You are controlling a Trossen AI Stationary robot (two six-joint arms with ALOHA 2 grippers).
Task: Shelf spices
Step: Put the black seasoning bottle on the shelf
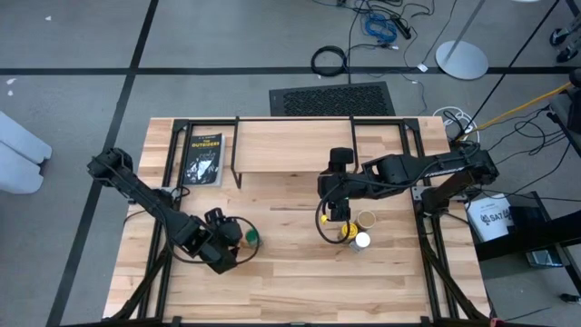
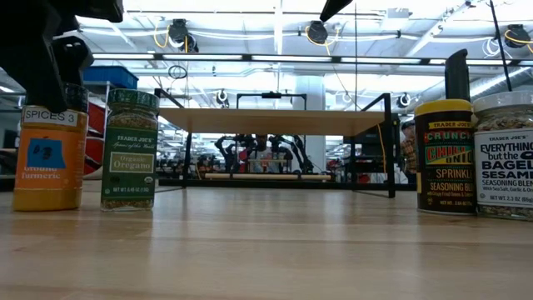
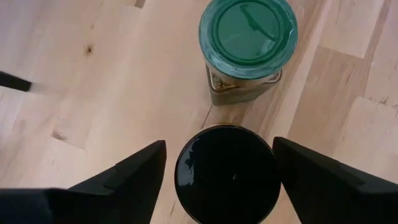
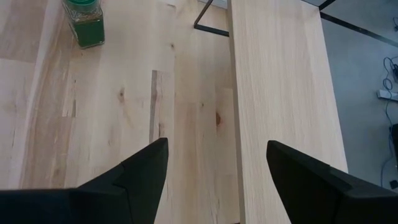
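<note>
1. Counter (image 1: 290,272) of light wood carries everything; near its far left edge lies a flat black book (image 1: 201,159) with yellow lettering.
2. Left gripper (image 3: 217,177) hangs over the near left part of the counter. Its jaws are spread to either side of the dark-lidded orange jar (image 3: 227,174), with a gap on one side only and no contact visible.
3. Green-lidded jar (image 3: 247,46) stands upright just beside the dark-lidded one.
4. Shelf (image 1: 295,145), a pale plank on thin black legs, sits along the far middle of the counter; nothing stands on its top.
5. Right gripper (image 4: 217,168) hovers near the front edge of the shelf, jaws spread and empty.
6. Right of centre, just under that arm, cluster the yellow-lidded jar (image 1: 346,232), the tan-lidded jar (image 1: 367,219) and the white-lidded jar (image 1: 362,241), all on the counter and off the shelf.
</note>
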